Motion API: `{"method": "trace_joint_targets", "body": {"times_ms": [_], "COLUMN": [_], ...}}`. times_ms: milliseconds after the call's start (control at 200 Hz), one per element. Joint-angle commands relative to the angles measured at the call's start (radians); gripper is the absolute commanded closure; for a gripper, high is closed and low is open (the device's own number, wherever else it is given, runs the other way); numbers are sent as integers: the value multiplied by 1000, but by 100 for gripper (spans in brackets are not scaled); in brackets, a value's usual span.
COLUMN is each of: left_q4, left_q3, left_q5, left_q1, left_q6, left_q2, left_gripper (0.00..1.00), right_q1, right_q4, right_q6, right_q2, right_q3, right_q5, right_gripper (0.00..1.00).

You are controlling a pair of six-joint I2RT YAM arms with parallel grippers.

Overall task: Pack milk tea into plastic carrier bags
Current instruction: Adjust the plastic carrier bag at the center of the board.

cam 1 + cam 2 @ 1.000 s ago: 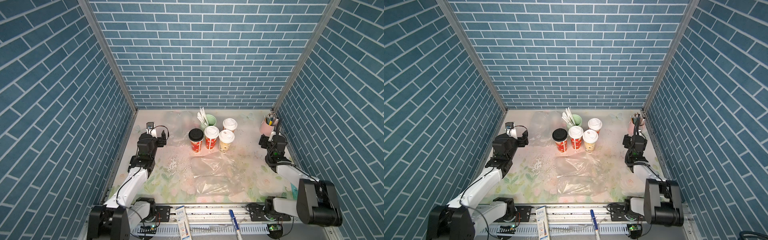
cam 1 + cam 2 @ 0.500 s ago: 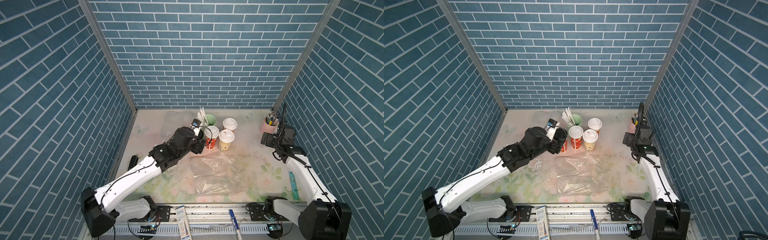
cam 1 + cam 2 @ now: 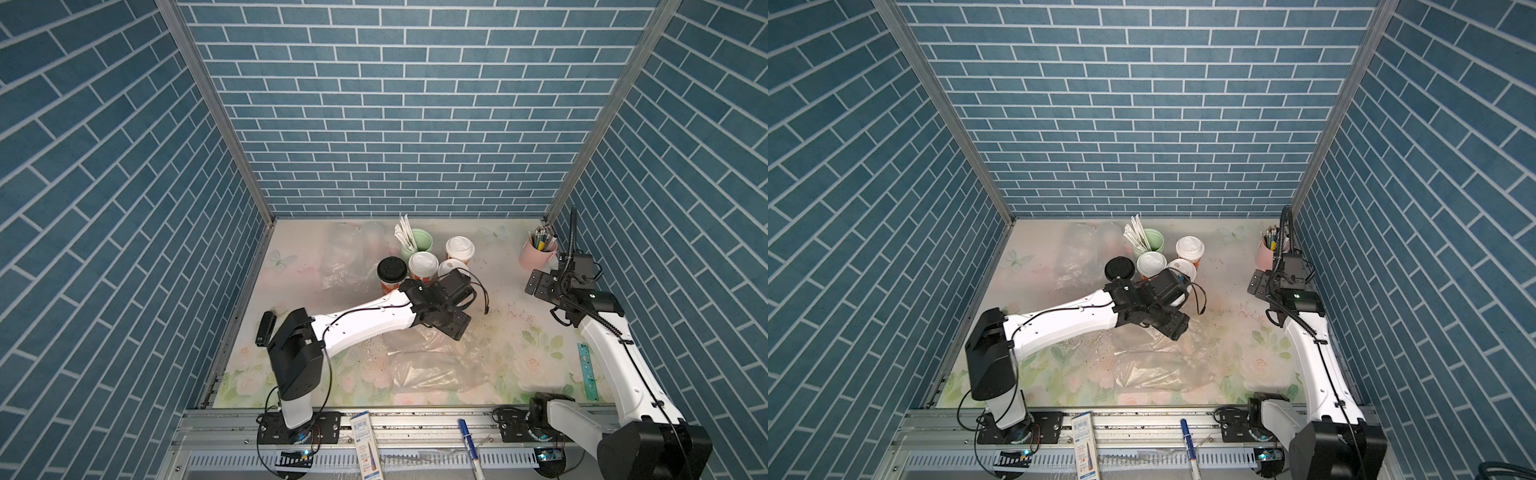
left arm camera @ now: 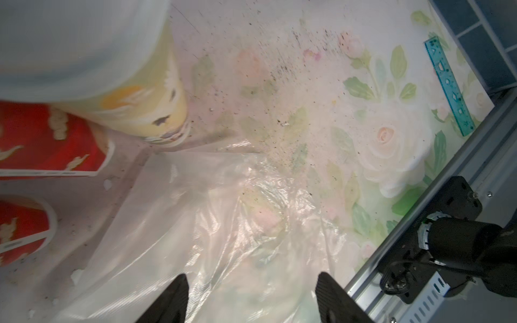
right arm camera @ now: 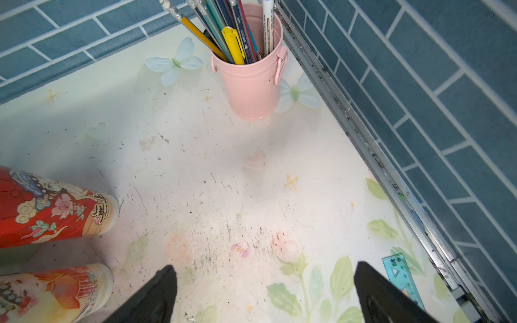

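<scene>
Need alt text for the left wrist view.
The left gripper, jaws open, hovers over a crinkled clear plastic bag on the floral table. A cream-yellow cup and two red cups stand beside the bag; a teal ruler lies farther off.

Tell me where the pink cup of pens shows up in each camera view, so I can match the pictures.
Top views: the pink cup of pens stands in the far right corner, in both top views.
Left wrist: not in it.
Right wrist: in view, against the metal side rail.
Shared landmark: the teal ruler, seen in a top view and both wrist views.
</scene>
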Motion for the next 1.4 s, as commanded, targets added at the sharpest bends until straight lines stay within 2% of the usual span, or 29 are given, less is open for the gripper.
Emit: {"method": "trace_joint_targets", "body": {"times_ms": [0,285,395,750,1040,1241,1396], "left_q4": [-105,-169,-206,-166,-220,-256,-276], "left_q3": [89,291,360,377,544,549,527], "left_q5": [79,171,171,155,126,99,74], "left_q1": [-14,-18,-20,-32,-34,-39,-40], "left_q6": [-18,-69,-103,-262,-302,-308,-304], "left_q2": [102,333,410,493,604,616,606], "left_gripper": [26,26,26,29,29,40,57], "right_q1": [0,1,1,1,1,1,1], "right_q4": [-25,-32,-40,-27,-23,-22,-20], "right_q6": [60,77,79,68,47,51,62], "right_q2": [-51,-155,-191,-258,-281,-305,-312], "right_q3": [-6,-36,-41,-63,-67,-81,-91], "right_q5": [7,12,32,27,28,28,14], "right_gripper": [1,1,1,1,1,1,1]}}
